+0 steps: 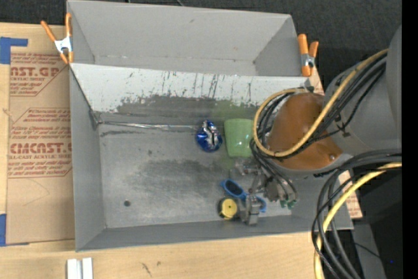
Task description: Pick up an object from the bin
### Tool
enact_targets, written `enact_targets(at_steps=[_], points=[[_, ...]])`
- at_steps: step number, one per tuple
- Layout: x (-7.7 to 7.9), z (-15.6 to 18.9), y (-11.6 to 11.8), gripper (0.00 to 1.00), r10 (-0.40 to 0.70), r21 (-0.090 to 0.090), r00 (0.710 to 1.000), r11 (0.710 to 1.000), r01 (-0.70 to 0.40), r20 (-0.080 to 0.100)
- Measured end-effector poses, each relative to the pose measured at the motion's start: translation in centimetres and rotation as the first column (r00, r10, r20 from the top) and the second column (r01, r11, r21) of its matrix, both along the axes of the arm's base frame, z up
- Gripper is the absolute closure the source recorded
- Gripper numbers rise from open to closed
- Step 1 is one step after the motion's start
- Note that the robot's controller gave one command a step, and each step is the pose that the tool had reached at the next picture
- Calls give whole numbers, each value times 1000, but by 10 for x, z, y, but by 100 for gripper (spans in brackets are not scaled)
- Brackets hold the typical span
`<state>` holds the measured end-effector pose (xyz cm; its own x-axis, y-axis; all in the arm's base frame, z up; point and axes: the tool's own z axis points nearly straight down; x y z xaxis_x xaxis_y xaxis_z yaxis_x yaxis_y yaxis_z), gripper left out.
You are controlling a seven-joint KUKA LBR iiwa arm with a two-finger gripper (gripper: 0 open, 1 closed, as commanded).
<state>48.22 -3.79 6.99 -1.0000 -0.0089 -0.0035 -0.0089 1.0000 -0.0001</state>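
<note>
The gripper (255, 202) is low inside the bin (144, 180), down at the floor near the bin's lower right corner as the camera shows it, with the arm's orange cover and looped cables just above it. Its working end sits among a small cluster of loose pieces and is tangled with them in this view, so I cannot tell whether it is spread, pressed together or pinching anything.

Nearest to it are a small yellow round piece (227, 208) by the bin's lower edge and a small blue ring-like piece (232, 188) just beside that, both on the side of the gripper towards the bin's middle. A further scrap of blue seems to lie right at the gripper, possibly touching it, though that is hard to make out. Farther up the floor, well apart from the gripper, a blue and white ball (209, 136) rests next to a pale green cup-shaped thing (238, 136), which is partly tucked under the arm's cables.

Judging by this, the descent into the bin is made, but no thing is visibly secured or raised. Closing on one piece and lifting it clear are still left.
</note>
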Motion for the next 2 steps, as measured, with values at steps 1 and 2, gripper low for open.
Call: enact_targets(at_steps=[1, 2], points=[[1, 1, -2, 100, -1, -2, 1000, 1000, 1, -2], [28, 134, -20, 100, 13, -2, 1000, 1000, -13, 7]])
